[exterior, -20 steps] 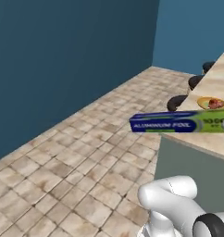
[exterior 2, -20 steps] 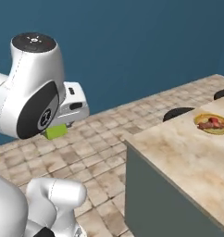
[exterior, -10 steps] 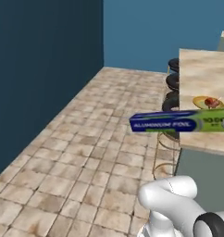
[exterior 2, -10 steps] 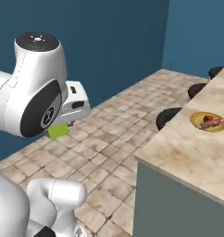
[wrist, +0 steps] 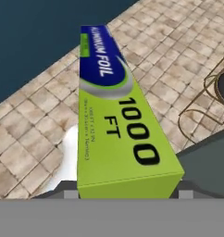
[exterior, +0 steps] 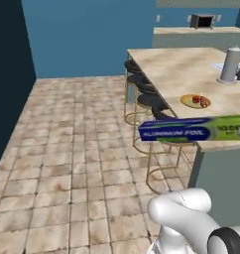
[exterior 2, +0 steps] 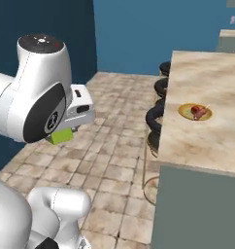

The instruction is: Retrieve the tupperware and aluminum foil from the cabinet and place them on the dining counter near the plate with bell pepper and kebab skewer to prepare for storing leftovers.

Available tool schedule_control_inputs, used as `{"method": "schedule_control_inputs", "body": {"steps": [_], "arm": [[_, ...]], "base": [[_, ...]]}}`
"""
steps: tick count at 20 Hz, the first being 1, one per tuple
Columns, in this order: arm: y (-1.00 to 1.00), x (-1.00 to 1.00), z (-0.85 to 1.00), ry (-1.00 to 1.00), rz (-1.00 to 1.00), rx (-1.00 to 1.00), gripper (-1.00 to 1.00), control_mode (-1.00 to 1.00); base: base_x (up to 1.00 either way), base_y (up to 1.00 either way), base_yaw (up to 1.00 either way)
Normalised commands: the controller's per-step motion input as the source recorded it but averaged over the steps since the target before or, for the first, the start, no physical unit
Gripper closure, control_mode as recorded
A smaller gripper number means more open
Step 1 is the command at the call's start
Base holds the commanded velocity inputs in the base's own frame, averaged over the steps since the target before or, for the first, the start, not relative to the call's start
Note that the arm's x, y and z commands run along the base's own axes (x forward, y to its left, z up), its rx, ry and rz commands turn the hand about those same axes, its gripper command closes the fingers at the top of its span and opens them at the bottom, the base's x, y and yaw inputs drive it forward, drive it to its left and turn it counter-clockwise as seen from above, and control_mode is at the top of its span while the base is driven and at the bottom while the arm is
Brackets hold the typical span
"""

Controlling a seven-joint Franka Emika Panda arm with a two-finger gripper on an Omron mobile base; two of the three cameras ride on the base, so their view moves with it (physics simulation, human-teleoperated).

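Your claw (wrist: 127,196) is clamped on the lime-green end of the long dark-blue aluminum foil carton (exterior: 194,130), held level in the air beside the beige marble bench's (exterior: 181,74) near edge. Likely light, stiff and slick; end-held, it may swing.

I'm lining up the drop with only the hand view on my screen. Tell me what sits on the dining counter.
Observer: The plate with reddish food lies on the dining counter, near its stool-side edge.
Operator: Report anything else up there.
Observer: A grey upright cylinder stands farther back on the counter, beyond the plate.
Operator: Give me the carton's attitude.
Observer: The aluminum foil hangs about level in the left base view, blue end pointing out over the floor, lime-green end toward the counter.
Operator: Say what's under that edge.
Observer: Black stools line the counter's side.
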Motion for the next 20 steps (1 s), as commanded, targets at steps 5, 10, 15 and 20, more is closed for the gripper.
{"method": "schedule_control_inputs", "body": {"steps": [5, 10, 15, 20], "arm": [[0.00, 0.00, 0.00, 0.00, 0.00, 0.00, 1.00, 1.00], [0.00, 0.00, 0.00, 0.00, 0.00, 0.00, 1.00, 1.00], [0.00, 0.00, 0.00, 0.00, 0.00, 0.00, 1.00, 1.00], [0.00, 0.00, 0.00, 0.00, 0.00, 0.00, 1.00, 1.00]], "base": [[0.33, 0.77, -0.74], [0.29, 0.67, -0.74], [0.41, 0.69, -0.71], [0.55, 0.84, -0.65]]}}
